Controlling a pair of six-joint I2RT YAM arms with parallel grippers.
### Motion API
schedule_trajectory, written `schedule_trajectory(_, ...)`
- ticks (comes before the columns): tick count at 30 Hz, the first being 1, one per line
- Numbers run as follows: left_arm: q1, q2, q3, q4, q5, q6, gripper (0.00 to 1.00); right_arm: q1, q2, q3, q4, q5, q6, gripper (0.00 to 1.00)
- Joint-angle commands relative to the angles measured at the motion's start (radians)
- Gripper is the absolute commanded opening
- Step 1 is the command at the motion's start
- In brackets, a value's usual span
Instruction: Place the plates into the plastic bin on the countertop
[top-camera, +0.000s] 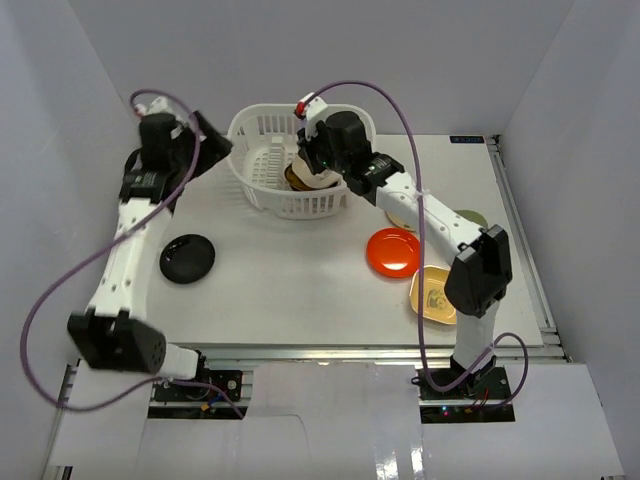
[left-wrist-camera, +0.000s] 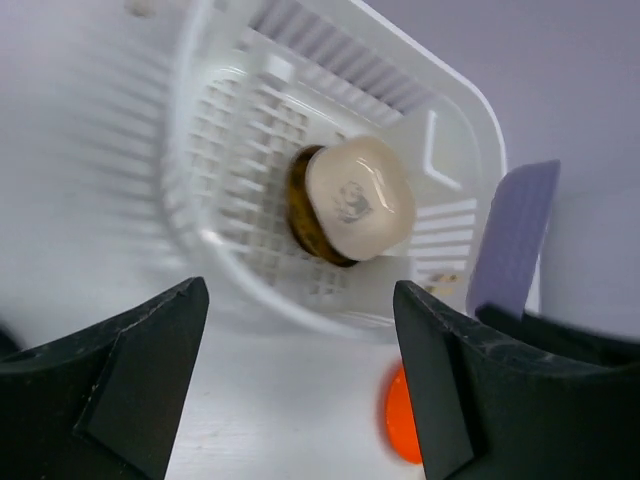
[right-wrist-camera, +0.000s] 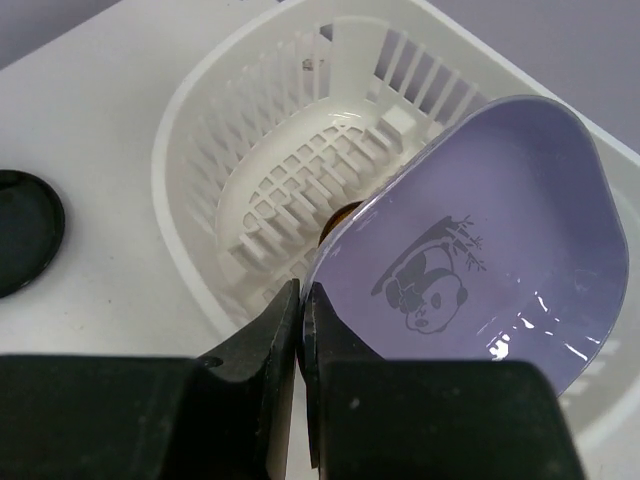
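Overhead and wrist views of two robot arms working at a white surface (top-camera: 290, 300). A large white slotted plastic bin (right-wrist-camera: 200, 130) stands at the far middle of the surface.

The right gripper (right-wrist-camera: 301, 300) is closed tight on the near edge of a purple rounded-square plate (right-wrist-camera: 470, 260) and holds it over the bin's right side. The plate stands steeply tilted, almost on edge. Its hollow face, printed with a panda, is turned toward the right wrist camera, and its length runs up and away from the fingertips.

Inside the bin, a cream rounded-square plate (left-wrist-camera: 360, 195) lies on top of a brown round plate (left-wrist-camera: 300, 215), on the lattice base.

The left gripper (left-wrist-camera: 298, 295) hovers just left of the bin, jaws spread wide with nothing between them.

On the surface, a black round plate (top-camera: 187, 258) lies flat, well left of the bin. An orange round plate (top-camera: 393, 250) and an amber plate (top-camera: 432, 293) lie flat to the right, near each other. A pale green plate (top-camera: 472, 217) shows partly behind the right arm.
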Motion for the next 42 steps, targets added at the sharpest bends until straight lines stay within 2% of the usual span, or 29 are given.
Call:
schedule_trajectory(1, 0.088, -0.284, -0.33, 0.016, -0.045, -0.016, 0.84, -0.003, 0.137, 0.145, 0.002, -0.053, -0.074, 0.08)
schedule_trajectory(2, 0.104, -0.398, -0.402, 0.012, -0.096, -0.009, 0.83, -0.005, 0.169, 0.173, -0.004, -0.053, -0.08, 0.08)
schedule_trajectory(5, 0.14, -0.556, -0.619, -0.08, -0.25, -0.018, 0.81, -0.003, 0.284, 0.286, -0.03, -0.042, -0.117, 0.08)
schedule_trajectory(7, 0.175, -0.603, -0.72, -0.163, -0.313, -0.055, 0.79, -0.005, 0.359, 0.34, -0.057, -0.035, -0.148, 0.08)
schedule_trajectory(10, 0.213, -0.655, -0.78, -0.232, -0.381, -0.116, 0.74, -0.003, 0.419, 0.388, -0.075, -0.033, -0.172, 0.09)
schedule_trajectory(11, 0.225, -0.663, -0.808, -0.249, -0.413, -0.159, 0.74, -0.003, 0.427, 0.388, -0.087, -0.033, -0.168, 0.32)
schedule_trajectory(12, 0.231, -0.663, -0.823, -0.254, -0.427, -0.18, 0.75, -0.003, 0.427, 0.383, -0.087, -0.033, -0.168, 0.48)
schedule_trajectory(13, 0.237, -0.66, -0.864, -0.252, -0.431, -0.199, 0.75, 0.001, 0.418, 0.373, -0.09, -0.033, -0.15, 0.7)
schedule_trajectory(14, 0.263, -0.654, -0.886, -0.252, -0.425, -0.24, 0.75, 0.004, 0.403, 0.331, -0.087, -0.033, -0.139, 0.78)
schedule_trajectory(16, 0.291, -0.625, -0.955, -0.243, -0.376, -0.282, 0.75, 0.012, 0.326, 0.261, -0.043, -0.033, -0.11, 0.86)
schedule_trajectory(18, 0.337, -0.606, -1.002, -0.197, -0.308, -0.315, 0.75, 0.015, 0.224, 0.145, -0.011, -0.045, -0.094, 0.87)
schedule_trajectory(20, 0.372, -0.58, -1.064, -0.139, -0.287, -0.329, 0.75, 0.015, 0.103, 0.058, 0.032, -0.073, -0.064, 0.86)
schedule_trajectory(23, 0.409, -0.566, -1.114, -0.074, -0.278, -0.36, 0.77, 0.015, -0.034, -0.17, 0.128, -0.088, 0.017, 0.84)
schedule_trajectory(24, 0.415, -0.569, -1.143, -0.029, -0.278, -0.384, 0.78, 0.015, -0.129, -0.303, 0.159, -0.094, 0.042, 0.83)
schedule_trajectory(28, 0.438, -0.582, -1.211, 0.12, -0.23, -0.433, 0.82, 0.015, -0.341, -0.594, 0.322, -0.111, 0.192, 0.81)
schedule_trajectory(31, 0.441, -0.544, -1.24, 0.217, -0.201, -0.457, 0.84, 0.015, -0.459, -0.721, 0.394, -0.145, 0.269, 0.81)
schedule_trajectory(37, 0.443, -0.404, -1.237, 0.318, -0.158, -0.486, 0.82, 0.014, -0.637, -1.009, 0.401, -0.007, 0.383, 0.76)
schedule_trajectory(38, 0.441, -0.392, -1.24, 0.346, -0.149, -0.495, 0.81, 0.014, -0.672, -1.042, 0.394, 0.054, 0.392, 0.75)
schedule_trajectory(41, 0.441, -0.353, -1.251, 0.395, -0.12, -0.506, 0.67, 0.009, -0.752, -1.169, 0.384, 0.116, 0.423, 0.73)
schedule_trajectory(42, 0.443, -0.347, -1.254, 0.406, -0.111, -0.51, 0.49, 0.009, -0.775, -1.227, 0.381, 0.129, 0.43, 0.72)
